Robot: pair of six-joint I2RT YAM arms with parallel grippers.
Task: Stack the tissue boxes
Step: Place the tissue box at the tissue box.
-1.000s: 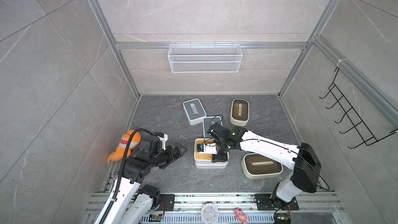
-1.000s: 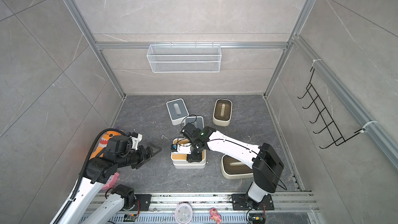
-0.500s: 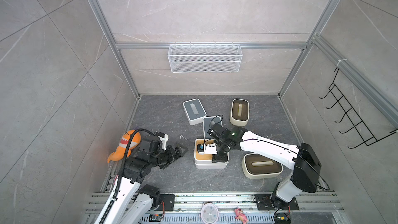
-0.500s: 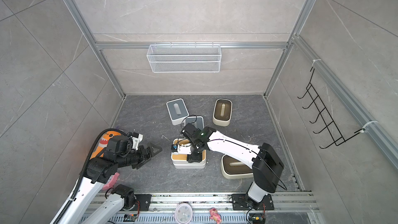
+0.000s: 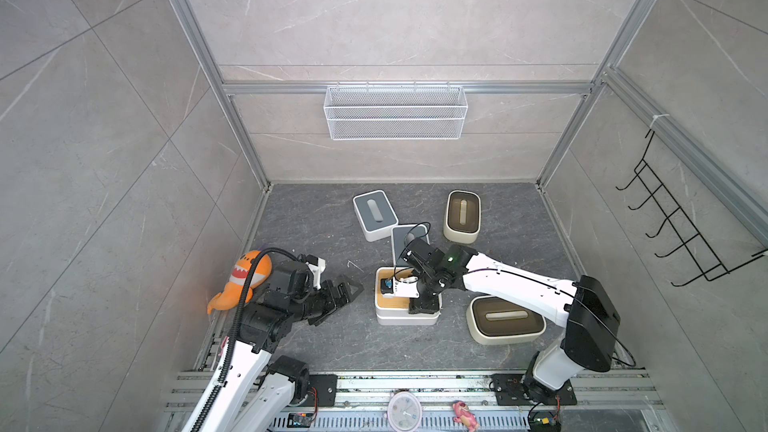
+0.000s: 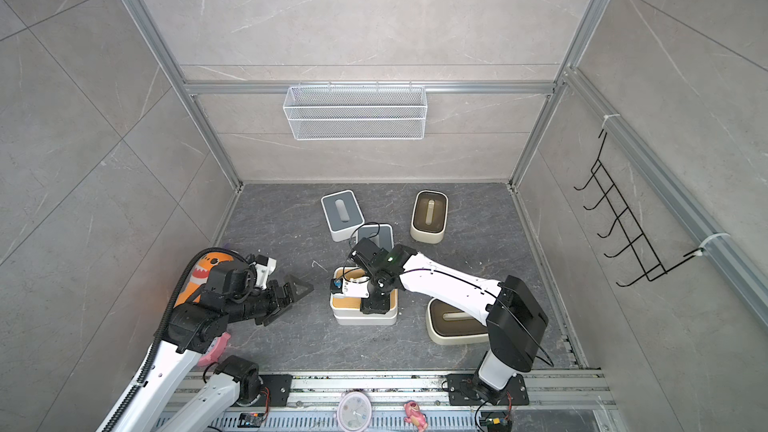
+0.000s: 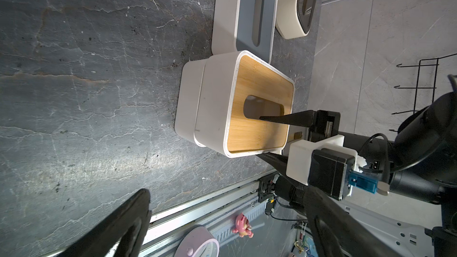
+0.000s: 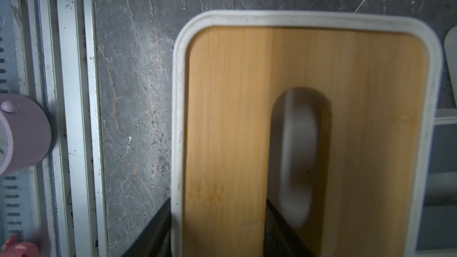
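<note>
At the front middle of the dark floor [image 5: 316, 222], the bamboo-lidded box [image 7: 259, 90] sits on a second white box [image 7: 189, 100], edges nearly flush, so this pair looks stacked. The near cream box [image 5: 505, 320], far cream box [image 5: 462, 216], far grey-lidded box [image 5: 374, 214] and near grey-lidded box [image 5: 401, 238] lie single. My right claw [image 8: 218, 228] straddles the lid, one finger in the slot and one outside the wall, a hold suited to lowering. Whether it presses or has slackened I cannot tell. My left claw [image 5: 340, 295] hangs wide open and empty, beside the stack and clear of it.
</note>
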